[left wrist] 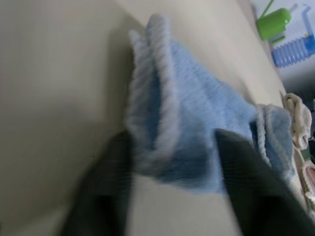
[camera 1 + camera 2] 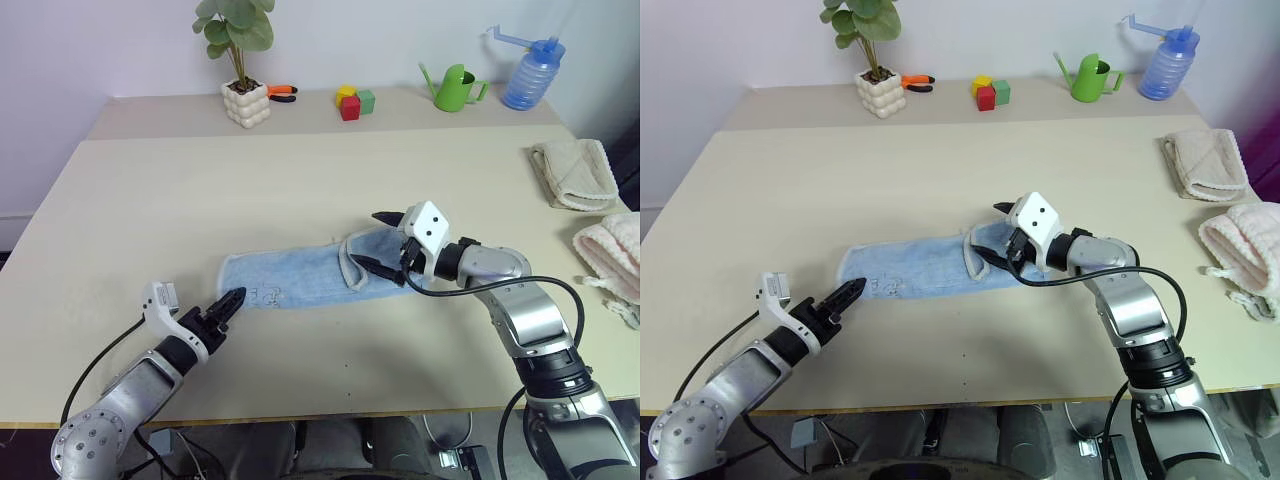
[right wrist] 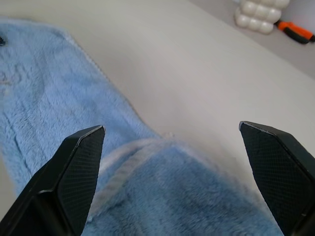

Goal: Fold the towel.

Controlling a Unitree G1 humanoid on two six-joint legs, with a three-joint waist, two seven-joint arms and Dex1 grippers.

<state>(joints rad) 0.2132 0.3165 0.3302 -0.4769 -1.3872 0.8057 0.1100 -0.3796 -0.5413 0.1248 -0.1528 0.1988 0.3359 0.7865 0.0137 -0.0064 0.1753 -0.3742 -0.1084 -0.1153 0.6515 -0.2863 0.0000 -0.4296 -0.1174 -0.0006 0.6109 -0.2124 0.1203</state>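
A beige table (image 2: 150,220) is seen, the towel (image 2: 300,275) lying mid-table as a long strip, its right end turned over. The left gripper (image 2: 228,305) is closing at the left corner; the right gripper (image 2: 385,245) is spread wide above the fold. Further folding is judged outstanding.

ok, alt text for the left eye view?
A light blue towel lies lengthwise on a beige table, its right end folded over. The left tool is at its left end and the right tool, open, over its folded end. Two other towels lie at the table's right edge.
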